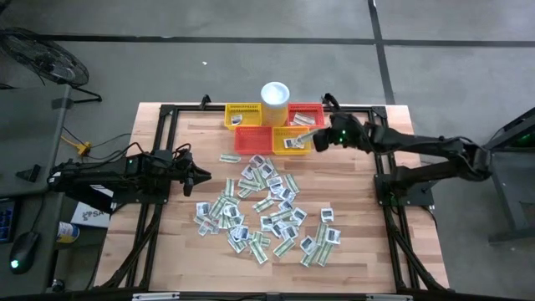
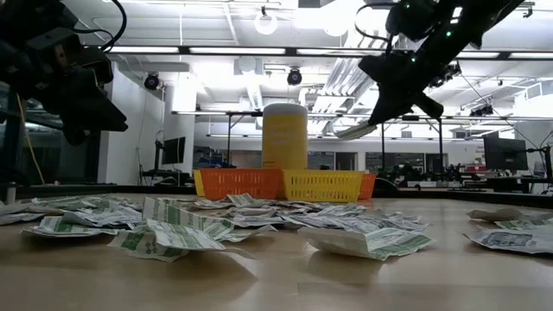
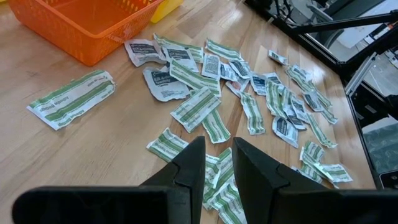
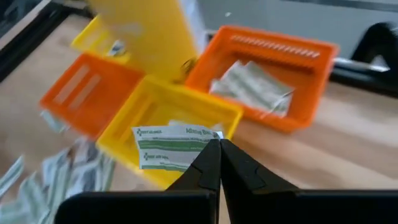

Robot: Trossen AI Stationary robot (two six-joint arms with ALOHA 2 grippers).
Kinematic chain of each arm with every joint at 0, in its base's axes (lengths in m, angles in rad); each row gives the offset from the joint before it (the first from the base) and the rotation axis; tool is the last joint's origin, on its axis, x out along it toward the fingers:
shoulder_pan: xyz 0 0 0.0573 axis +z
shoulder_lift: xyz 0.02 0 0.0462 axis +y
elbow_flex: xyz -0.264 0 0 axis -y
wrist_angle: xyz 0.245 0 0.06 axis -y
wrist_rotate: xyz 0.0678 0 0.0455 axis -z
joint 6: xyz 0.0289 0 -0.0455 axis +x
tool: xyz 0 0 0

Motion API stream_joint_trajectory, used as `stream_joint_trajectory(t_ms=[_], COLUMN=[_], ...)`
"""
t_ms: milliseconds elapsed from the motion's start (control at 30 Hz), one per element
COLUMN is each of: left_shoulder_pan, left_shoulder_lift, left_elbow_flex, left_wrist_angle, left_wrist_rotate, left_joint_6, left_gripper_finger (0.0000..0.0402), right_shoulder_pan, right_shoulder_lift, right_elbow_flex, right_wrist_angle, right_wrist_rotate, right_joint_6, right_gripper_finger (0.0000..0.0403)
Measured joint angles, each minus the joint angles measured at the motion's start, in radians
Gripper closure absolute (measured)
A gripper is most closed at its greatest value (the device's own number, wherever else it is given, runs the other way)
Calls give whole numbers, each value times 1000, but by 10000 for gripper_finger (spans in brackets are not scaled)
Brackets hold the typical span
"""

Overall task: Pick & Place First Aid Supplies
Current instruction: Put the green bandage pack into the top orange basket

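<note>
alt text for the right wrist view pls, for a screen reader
The right gripper, shut, pinches a white packet with green stripes above a yellow basket. Beyond it are two orange baskets, the farther one holding a few packets, with more packets scattered on the wooden table.

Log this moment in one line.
right gripper: shut on packet, over yellow basket | left gripper: empty, left of pile
</note>
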Motion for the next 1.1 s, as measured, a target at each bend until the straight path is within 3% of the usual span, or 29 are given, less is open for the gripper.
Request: stream_joint_trajectory(t_ms=[167,433,667,800,1100], left_shoulder_pan=[0,0,0,0,0], left_shoulder_lift=[0,0,0,0,0], left_elbow_flex=[0,0,0,0,0], left_wrist_angle=[0,0,0,0,0], left_wrist_rotate=[0,0,0,0,0], left_joint_6=[0,0,0,0,0], left_gripper_finger=[321,321,321,321,321], right_shoulder_pan=[-98,-229,-288,-310,-344], right_shoulder_lift=[36,195,367,450,571], right_elbow_flex=[0,9,151,245,366], right_wrist_angle=[55,264,254,159,61], right_wrist_rotate=[-6,-73,-149,-171,-251], right_joint_6=[6,61,40,14,10], right_gripper_finger=[403,403,403,403,401])
